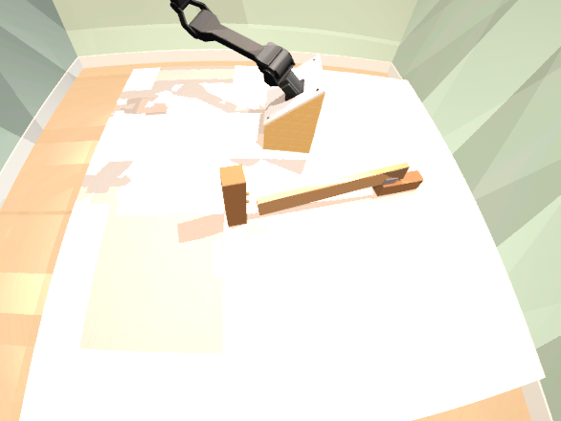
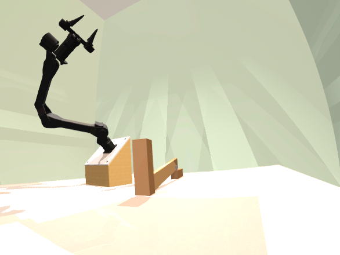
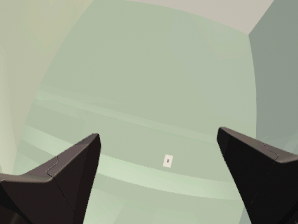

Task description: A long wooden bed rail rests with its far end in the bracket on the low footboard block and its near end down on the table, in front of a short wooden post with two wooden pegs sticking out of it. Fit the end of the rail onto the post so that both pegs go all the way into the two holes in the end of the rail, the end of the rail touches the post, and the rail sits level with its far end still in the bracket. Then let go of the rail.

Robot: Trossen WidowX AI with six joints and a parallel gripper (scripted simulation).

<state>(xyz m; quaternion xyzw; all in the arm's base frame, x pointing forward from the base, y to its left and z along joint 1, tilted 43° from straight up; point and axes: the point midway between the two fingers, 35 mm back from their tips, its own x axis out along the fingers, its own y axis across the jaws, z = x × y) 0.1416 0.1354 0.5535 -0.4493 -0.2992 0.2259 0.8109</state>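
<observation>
The long wooden rail (image 1: 330, 188) (image 2: 165, 172) slopes from the low footboard block (image 1: 401, 184) (image 2: 177, 173), where its far end sits in the bracket, down to the table just in front of the short post (image 1: 234, 195) (image 2: 143, 166). Two small pegs (image 1: 249, 196) stick out of the post toward the rail's near end, with a small gap between them. My gripper (image 2: 89, 22) (image 3: 160, 137) is open and empty, raised high in the air and pointing upward, far above and behind the rail. In the wrist view it shows only the wall.
The arm's wedge-shaped wooden base (image 1: 289, 124) (image 2: 108, 168) stands behind the post. The white table top (image 1: 335, 297) is surrounded by wooden floor, with green walls beyond.
</observation>
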